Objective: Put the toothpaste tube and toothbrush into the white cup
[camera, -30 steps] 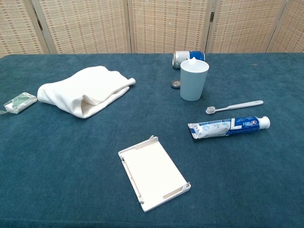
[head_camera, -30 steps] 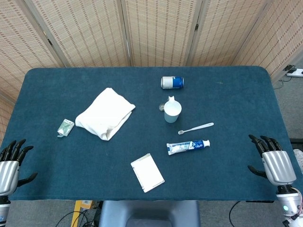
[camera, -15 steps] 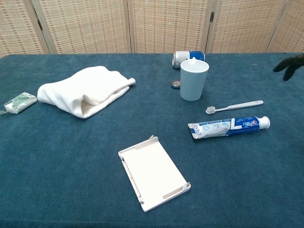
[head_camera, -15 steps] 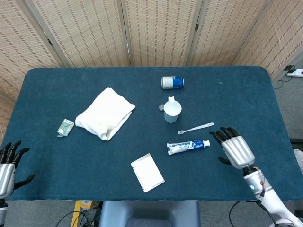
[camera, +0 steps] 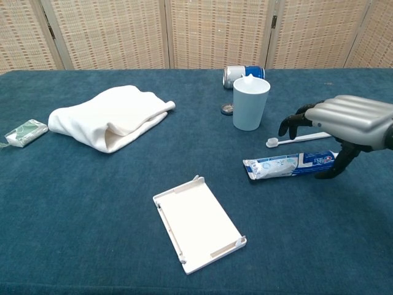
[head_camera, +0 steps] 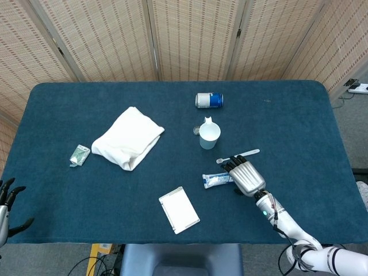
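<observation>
Since the earlier frames, right hand has swung inward from the bench's right edge and is now hovering palm-down over the cap end of the toothpaste tube; left hand has slipped lower at the left edge.

Left to right: left hand is holding nothing, dark fingers spread. Small green foil packet is lying flat on the dark blue napped bench cover. Soft white cloth is sitting folded and rumpled. Flat rectangular white plastic lid is resting near the front edge. Blue-and-silver can is lying on its side. White cup, smooth and tapered, is standing upright, a small round metal cap beside it. Thin white toothbrush is lying just behind the tube. Right hand's silver shell is arching, fingers released, grasping nothing.
</observation>
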Robot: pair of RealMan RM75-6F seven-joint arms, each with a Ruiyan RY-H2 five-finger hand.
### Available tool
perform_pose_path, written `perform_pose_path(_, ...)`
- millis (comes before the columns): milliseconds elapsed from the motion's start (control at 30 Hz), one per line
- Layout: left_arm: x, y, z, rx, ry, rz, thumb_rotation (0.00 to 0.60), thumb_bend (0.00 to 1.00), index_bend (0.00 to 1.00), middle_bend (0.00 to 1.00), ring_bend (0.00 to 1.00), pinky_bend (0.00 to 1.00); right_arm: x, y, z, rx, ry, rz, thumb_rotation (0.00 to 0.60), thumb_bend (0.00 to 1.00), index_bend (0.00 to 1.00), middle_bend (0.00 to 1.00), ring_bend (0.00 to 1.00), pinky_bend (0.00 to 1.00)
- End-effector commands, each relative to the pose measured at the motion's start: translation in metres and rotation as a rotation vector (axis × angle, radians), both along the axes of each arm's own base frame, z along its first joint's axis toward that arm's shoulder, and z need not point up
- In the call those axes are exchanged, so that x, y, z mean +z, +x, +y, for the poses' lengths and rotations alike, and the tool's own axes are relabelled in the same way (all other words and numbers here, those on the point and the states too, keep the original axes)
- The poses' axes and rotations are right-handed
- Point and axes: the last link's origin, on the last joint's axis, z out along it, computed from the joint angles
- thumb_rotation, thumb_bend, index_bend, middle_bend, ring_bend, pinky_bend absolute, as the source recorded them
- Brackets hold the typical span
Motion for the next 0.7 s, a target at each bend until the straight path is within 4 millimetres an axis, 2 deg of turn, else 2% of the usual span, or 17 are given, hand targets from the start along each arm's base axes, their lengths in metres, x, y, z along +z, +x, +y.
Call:
perform_pose_path(33, 0.000, -0.001, -0.001, 0.007, -0.002, -0.001, 0.600, 0.17, 0.27, 0.11, 0.03, 0.16, -0.012, 0.002, -0.006, -0.018, 0.015, -0.005, 0.600, 0.05, 0.26, 0.32, 0.17, 0.22)
perform_pose_path(433, 0.002, -0.009, -0.007, 0.033, -0.001, -0.004, 0.600, 0.17, 0.27, 0.11, 0.03, 0.16, -0.032, 0.007, -0.015, -0.018, 0.041, 0.025, 0.600, 0.11, 0.30, 0.34, 0.17, 0.22)
perform_pose_path(700, 0.002, -0.012, -0.010, 0.039, 0.000, -0.010, 0.600, 0.17, 0.27, 0.11, 0.03, 0.16, -0.036, 0.006, -0.018, -0.024, 0.042, 0.047, 0.600, 0.13, 0.38, 0.39, 0.17, 0.23)
